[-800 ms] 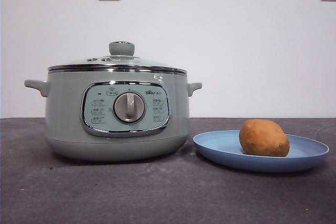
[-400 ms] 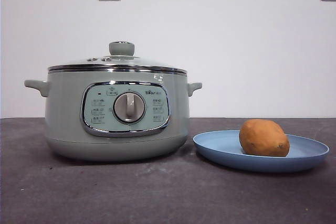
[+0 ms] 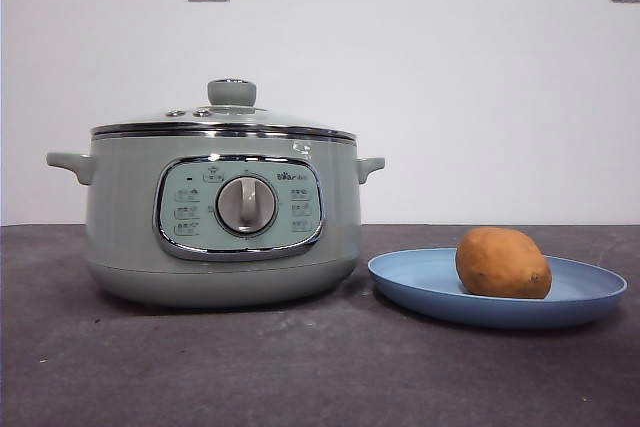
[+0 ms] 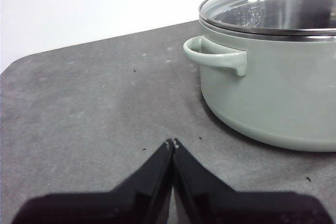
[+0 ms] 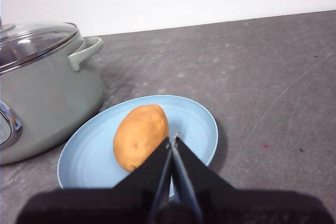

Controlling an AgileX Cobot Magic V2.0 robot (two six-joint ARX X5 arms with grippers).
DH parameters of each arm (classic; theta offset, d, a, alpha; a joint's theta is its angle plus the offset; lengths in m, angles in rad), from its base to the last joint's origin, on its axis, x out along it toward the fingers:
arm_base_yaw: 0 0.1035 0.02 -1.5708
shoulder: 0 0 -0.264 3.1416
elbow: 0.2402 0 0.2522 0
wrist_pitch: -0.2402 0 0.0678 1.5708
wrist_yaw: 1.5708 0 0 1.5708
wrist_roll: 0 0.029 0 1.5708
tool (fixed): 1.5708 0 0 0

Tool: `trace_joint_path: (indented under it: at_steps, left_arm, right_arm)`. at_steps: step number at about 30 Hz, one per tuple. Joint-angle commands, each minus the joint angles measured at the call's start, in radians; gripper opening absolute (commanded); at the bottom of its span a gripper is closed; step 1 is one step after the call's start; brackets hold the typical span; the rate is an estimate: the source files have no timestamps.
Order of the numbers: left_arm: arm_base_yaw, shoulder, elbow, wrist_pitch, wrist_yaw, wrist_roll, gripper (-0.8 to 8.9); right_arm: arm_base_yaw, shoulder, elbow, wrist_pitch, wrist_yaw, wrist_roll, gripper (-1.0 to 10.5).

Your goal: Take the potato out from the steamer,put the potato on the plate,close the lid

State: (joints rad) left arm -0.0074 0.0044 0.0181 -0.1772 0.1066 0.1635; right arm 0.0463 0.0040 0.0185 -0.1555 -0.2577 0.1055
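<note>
Left gripper (image 4: pixel 172 142): jaws pressed together, holding nothing, above bare table (image 4: pixel 79 103), with the steamer (image 4: pixel 273 93) ahead and off to one side, well apart. Lid (image 4: pixel 273 6) seated on the steamer rim. Right gripper (image 5: pixel 172 138): jaws closed, empty, hovering short of the plate and potato (image 5: pixel 140 136). Potato lies on the plate (image 5: pixel 194 119), which sits just beside the steamer
</note>
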Motion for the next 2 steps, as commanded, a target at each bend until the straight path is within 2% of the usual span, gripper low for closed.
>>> trace_joint_path:
  at_steps: [1, 2]
  left_arm:
    - [0.003, -0.003, -0.016, 0.001, -0.002, -0.006, -0.04]
    - [0.003, -0.003, -0.016, 0.001, -0.002, -0.006, -0.04]
  right_arm:
    - [0.001, -0.003, -0.011, -0.006, 0.003, 0.009, 0.0]
    - [0.001, -0.003, -0.011, -0.006, 0.003, 0.009, 0.0]
